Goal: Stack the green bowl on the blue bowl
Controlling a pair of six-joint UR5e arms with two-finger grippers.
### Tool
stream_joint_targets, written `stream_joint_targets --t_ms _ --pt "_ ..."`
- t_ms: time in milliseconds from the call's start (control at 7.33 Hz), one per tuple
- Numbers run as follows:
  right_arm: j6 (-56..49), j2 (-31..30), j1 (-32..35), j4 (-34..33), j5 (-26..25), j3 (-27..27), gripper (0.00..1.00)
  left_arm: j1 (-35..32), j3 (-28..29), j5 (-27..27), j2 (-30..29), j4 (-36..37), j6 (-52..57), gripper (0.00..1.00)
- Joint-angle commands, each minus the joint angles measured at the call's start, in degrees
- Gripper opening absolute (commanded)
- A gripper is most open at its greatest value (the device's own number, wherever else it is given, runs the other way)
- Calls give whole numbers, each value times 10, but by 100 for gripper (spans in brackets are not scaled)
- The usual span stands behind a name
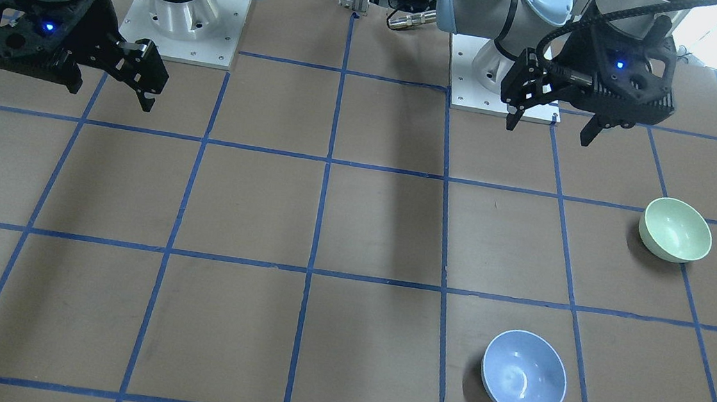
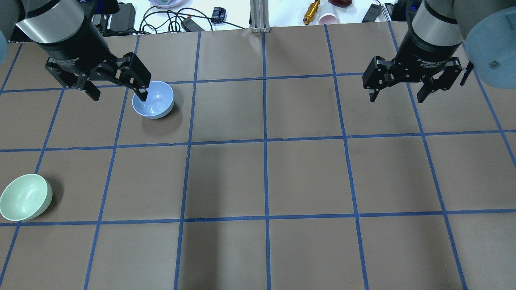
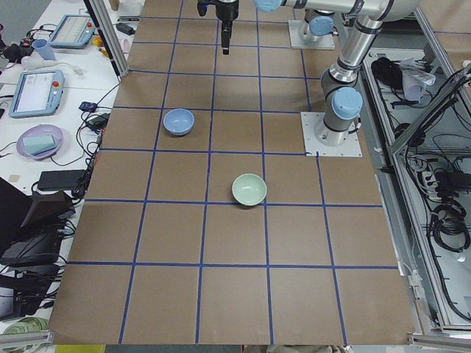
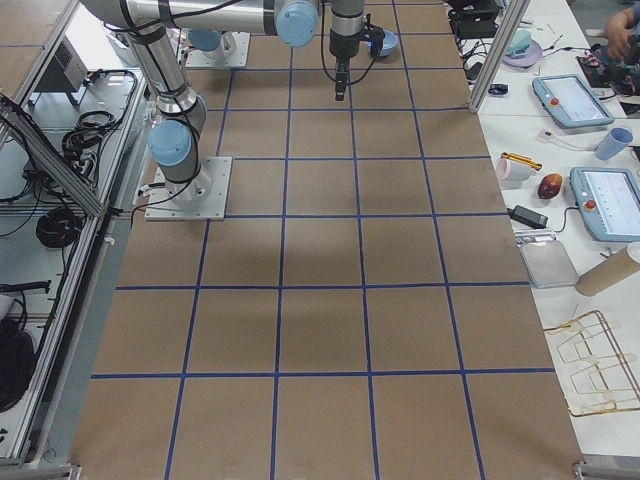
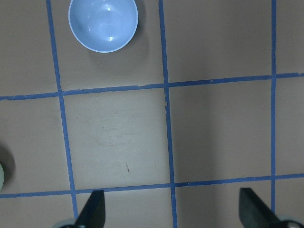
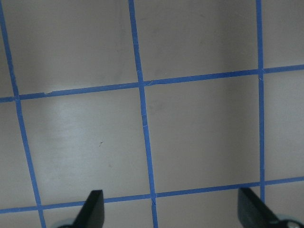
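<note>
The green bowl point(image 1: 676, 229) stands upright on the table, on my left side near my base; it also shows in the overhead view point(image 2: 25, 197) and the exterior left view point(image 3: 249, 190). The blue bowl point(image 1: 523, 373) stands upright farther out on the table, apart from it, seen too in the overhead view point(image 2: 153, 99) and the left wrist view point(image 5: 103, 23). My left gripper point(image 2: 119, 96) is open and empty, high above the table. My right gripper point(image 2: 397, 98) is open and empty, high over bare table on the other side.
The table is brown with a blue tape grid point(image 2: 265, 141). My two arm bases point(image 1: 183, 29) point(image 1: 495, 80) stand at its near edge. Cables, a cup and small tools point(image 2: 328, 16) lie beyond the far edge. Side desks hold tablets point(image 3: 33, 92).
</note>
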Motion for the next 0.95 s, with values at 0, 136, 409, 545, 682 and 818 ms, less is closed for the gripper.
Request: stream_joint_targets --t_ms 0,136,409,545,682,818 --pt "0 0 0 0 1 0 100 0 0 0 2 0 0 100" --pt "0 0 0 0 0 0 100 0 -4 1 -1 0 0 100" --pt "0 0 0 0 0 0 100 0 0 0 1 1 1 100" --pt "0 0 0 0 0 0 100 0 0 1 2 0 0 100" --pt "0 0 0 0 0 0 100 0 0 3 2 0 0 100" --pt "0 0 0 0 0 0 100 9 0 7 1 0 2 100"
